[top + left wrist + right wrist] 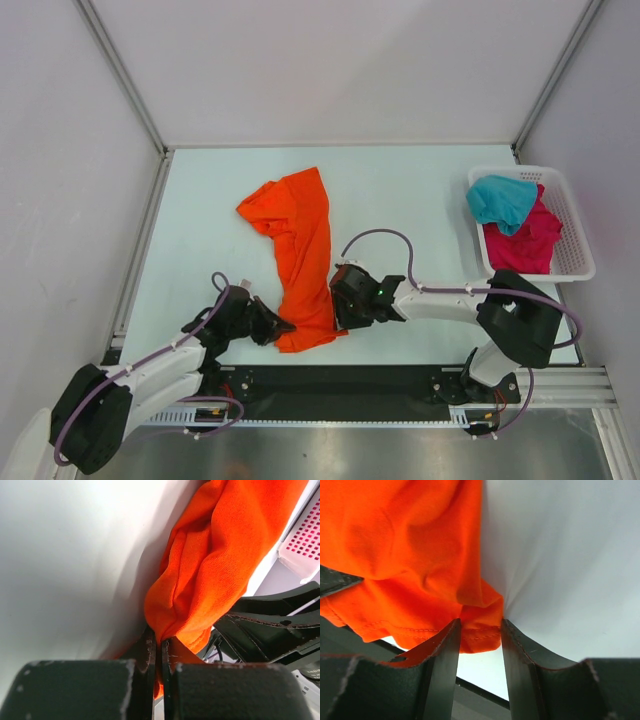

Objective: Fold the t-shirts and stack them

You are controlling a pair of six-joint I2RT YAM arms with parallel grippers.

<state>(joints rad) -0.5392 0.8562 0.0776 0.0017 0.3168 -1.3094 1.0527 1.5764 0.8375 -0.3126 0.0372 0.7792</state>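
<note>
We are spreading the orange t-shirt (298,258): left gripper (161,650) pinches its hem, right gripper (480,635) stands spread around the hem's other corner; next, close and pull taut.

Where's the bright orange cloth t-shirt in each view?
Top external: bright orange cloth t-shirt, table centre, stretched between both grippers.
Left wrist: upper right, hem pinched in the left gripper.
Right wrist: upper left, corner between the right gripper fingers.
Shared landmark: white slotted basket.
</note>
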